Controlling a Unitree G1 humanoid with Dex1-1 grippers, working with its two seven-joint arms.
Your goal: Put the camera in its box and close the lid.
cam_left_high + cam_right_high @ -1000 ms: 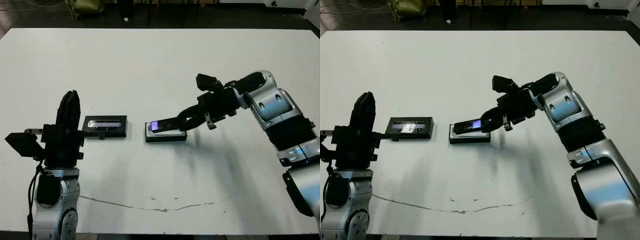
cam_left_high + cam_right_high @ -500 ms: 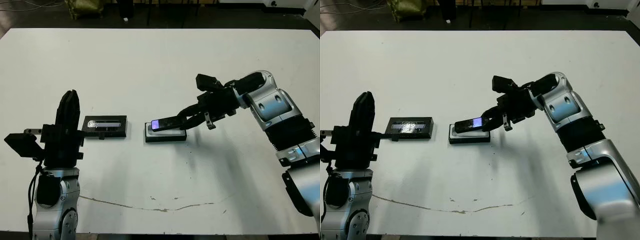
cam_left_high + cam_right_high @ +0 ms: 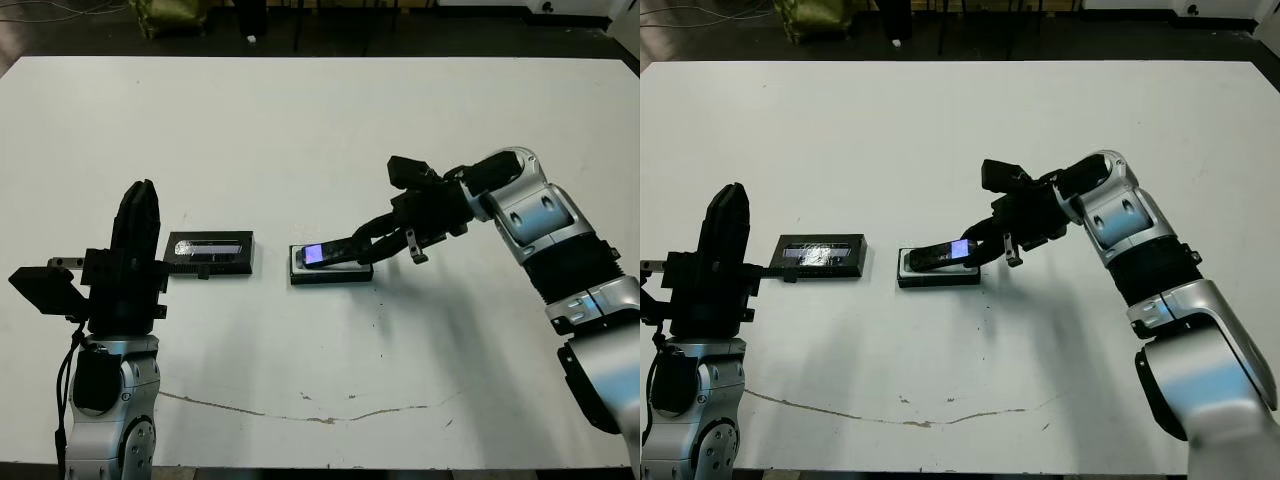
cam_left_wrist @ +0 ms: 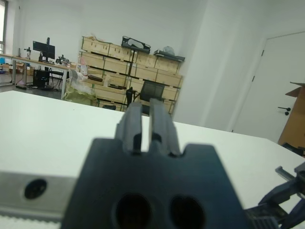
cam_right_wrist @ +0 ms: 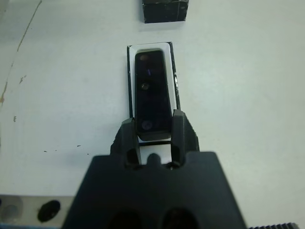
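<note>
The camera (image 3: 332, 250), a slim black bar with a bluish lit patch, lies tilted over the box (image 3: 330, 272), a small black tray with white lining. Its far end rests low in the tray and its near end is raised. My right gripper (image 3: 364, 240) is shut on that raised end; in the right wrist view its fingers (image 5: 178, 128) flank the camera (image 5: 152, 95) above the white lining (image 5: 151, 46). The lid (image 3: 210, 250), flat black with a shiny strip, lies left of the box. My left gripper (image 3: 140, 212) points forward, tilted slightly up, near the lid's left end, shut and holding nothing.
A thin crack-like mark (image 3: 300, 412) runs along the table near its front edge. Dark floor lies beyond the far edge (image 3: 320, 57). The left wrist view shows wooden crates (image 4: 128, 67) and a door (image 4: 281, 90) beyond the table.
My right gripper has lowered a little with the camera, and the bar's far end has come down onto the tray. The left arm and the lid have not moved.
</note>
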